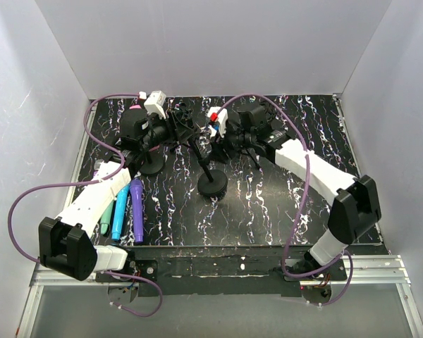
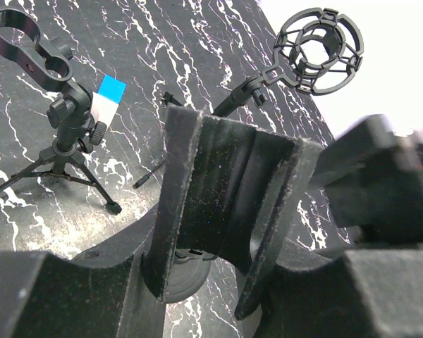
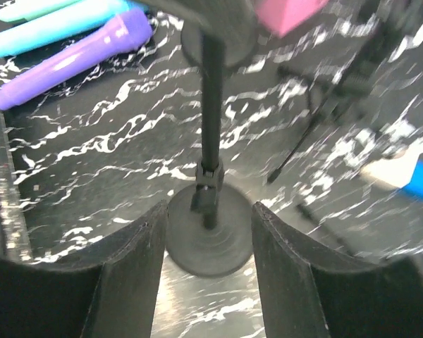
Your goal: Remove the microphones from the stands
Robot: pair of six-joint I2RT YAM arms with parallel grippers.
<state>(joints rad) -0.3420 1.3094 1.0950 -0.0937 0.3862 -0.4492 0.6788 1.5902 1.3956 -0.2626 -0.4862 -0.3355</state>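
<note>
The stand has a round black base (image 1: 212, 184) and a thin pole (image 3: 211, 105). Its black U-shaped clip (image 2: 225, 183) sits between my left gripper's (image 2: 208, 271) jaws, which press on both its walls, with the base (image 2: 187, 278) below. I see no microphone in the clip. My left gripper (image 1: 175, 130) is at the stand's top. My right gripper (image 1: 224, 141) is open and empty, its fingers (image 3: 137, 260) either side of the base (image 3: 210, 243), above it. Purple (image 1: 137, 210), cyan (image 1: 121, 208) and green (image 1: 107, 215) microphones lie flat at the left.
A tripod stand with a double ring clamp (image 2: 63, 120) and a shock-mount ring on an arm (image 2: 319, 49) stand at the back. A blue-and-white tag (image 2: 107, 98) lies by the tripod. A second round base (image 1: 152, 166) sits under my left arm. White walls enclose the mat.
</note>
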